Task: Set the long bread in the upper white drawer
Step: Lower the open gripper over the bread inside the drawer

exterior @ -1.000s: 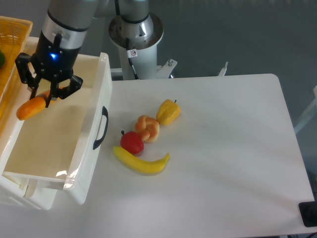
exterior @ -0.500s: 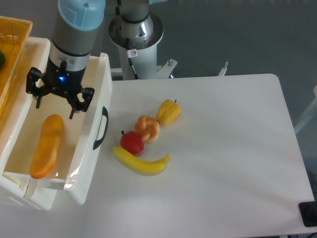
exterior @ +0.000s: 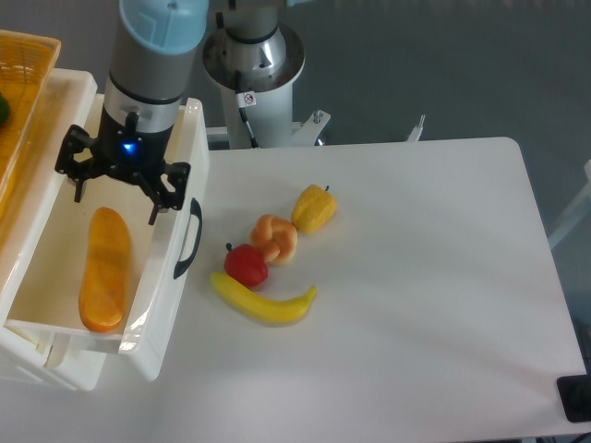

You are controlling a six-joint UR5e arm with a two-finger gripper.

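Observation:
The long bread [exterior: 104,269], a glossy orange-golden loaf, lies flat on the floor of the upper white drawer [exterior: 174,305], lengthwise toward its front. The drawer is pulled open, its black curved handle [exterior: 190,238] facing the table. My gripper [exterior: 118,192] hangs open above the drawer's far part, its fingers [exterior: 157,205] spread wide and holding nothing. It is above and clear of the bread.
On the table right of the drawer lie a yellow banana [exterior: 263,301], a red apple [exterior: 246,265], a round knotted bun [exterior: 275,236] and a yellow pepper [exterior: 314,209]. A yellow woven basket [exterior: 20,69] stands at the far left behind the drawer.
The gripper held the bread above the drawer a second ago, then let it go. The bread dropped and settled flat in the drawer. The gripper opened and moved right.

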